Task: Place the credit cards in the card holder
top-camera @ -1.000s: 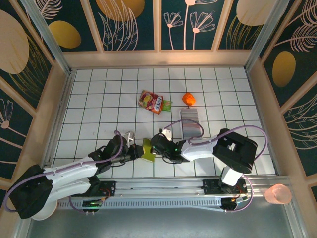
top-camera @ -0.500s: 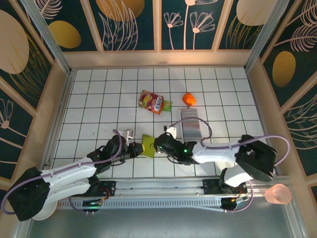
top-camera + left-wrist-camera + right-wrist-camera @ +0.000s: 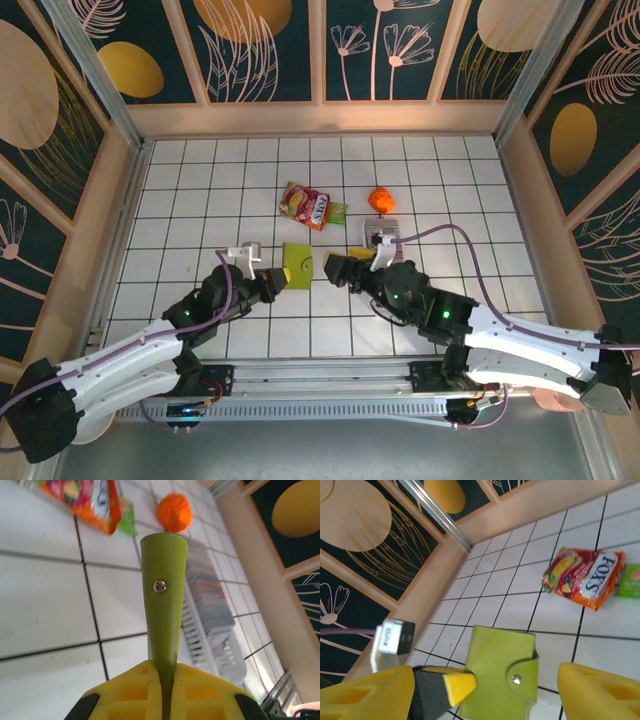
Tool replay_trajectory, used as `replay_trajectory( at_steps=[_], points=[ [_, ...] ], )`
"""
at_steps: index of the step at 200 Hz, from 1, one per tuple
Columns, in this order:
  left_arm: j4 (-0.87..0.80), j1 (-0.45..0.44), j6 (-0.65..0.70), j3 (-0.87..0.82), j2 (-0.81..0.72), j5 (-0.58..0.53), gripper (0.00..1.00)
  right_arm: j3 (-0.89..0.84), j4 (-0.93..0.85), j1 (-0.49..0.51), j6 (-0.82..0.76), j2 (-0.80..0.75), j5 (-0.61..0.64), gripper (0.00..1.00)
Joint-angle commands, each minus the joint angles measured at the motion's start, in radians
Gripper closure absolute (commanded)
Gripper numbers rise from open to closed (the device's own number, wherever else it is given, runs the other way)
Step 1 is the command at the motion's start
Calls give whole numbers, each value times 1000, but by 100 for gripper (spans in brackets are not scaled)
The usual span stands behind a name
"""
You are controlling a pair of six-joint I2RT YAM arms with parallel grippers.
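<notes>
Looking out past your left fingers (image 3: 277, 276), you will find a red-and-orange candy bag (image 3: 306, 205) lying flat on the white tiled worktop (image 3: 190, 190). A small green packet (image 3: 337, 211) touches its right end. An orange lump (image 3: 381, 199) sits to the right of those, well beyond the tips of both sets of fingers.

From the left wrist, a white slotted tray (image 3: 220, 655) runs off ahead and to the right, with the credit cards (image 3: 210, 595) packed on edge inside it. In the top view your right arm's wrist crosses over that tray and covers most of it.

Your left fingers are closed tight on the card holder (image 3: 297, 262). They pinch its near end, so the olive-green wallet sticks straight out from their tips, folded shut, with the snap stud on its flap showing. It clears the worktop.

Your right fingers (image 3: 336, 267) are spread wide and hold nothing. They point at the card holder from its right side. The wallet lies just beyond their tips, in line with the gap between them and not touching either one. The cards are behind the right fingers.
</notes>
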Motion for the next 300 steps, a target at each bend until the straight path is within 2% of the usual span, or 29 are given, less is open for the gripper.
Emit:
replay_trajectory(
  at_steps=[1,18,33,60,83,102,145,217,238,274,300],
  points=[
    [32,-2,98,65,-22,-57,100,46,-35,-23,-122,10,-62,24],
    [41,-1,115,96,-22,-57,100,138,-166,-93,-57,61,-198,31],
    [56,-2,123,120,-17,-42,100,169,-161,-131,-34,94,-330,36],
    [77,-1,140,147,5,-13,100,177,-122,-141,-25,143,-382,37],
    [110,-2,128,147,20,-4,100,221,-190,-144,-32,192,-328,34],
    [161,-1,125,150,45,53,100,229,-218,-145,-33,206,-272,32],
    [162,-2,128,178,92,101,100,259,-266,-150,-39,229,-180,27],
    [201,-2,113,153,64,139,100,297,-307,-148,-32,330,-178,26],
    [198,-2,121,141,51,130,100,322,-368,-129,-19,369,-97,29],
    [185,-2,131,136,30,106,100,310,-445,-131,20,394,31,38],
    [179,-2,137,137,30,103,100,269,-444,-166,44,368,58,46]
  ],
)
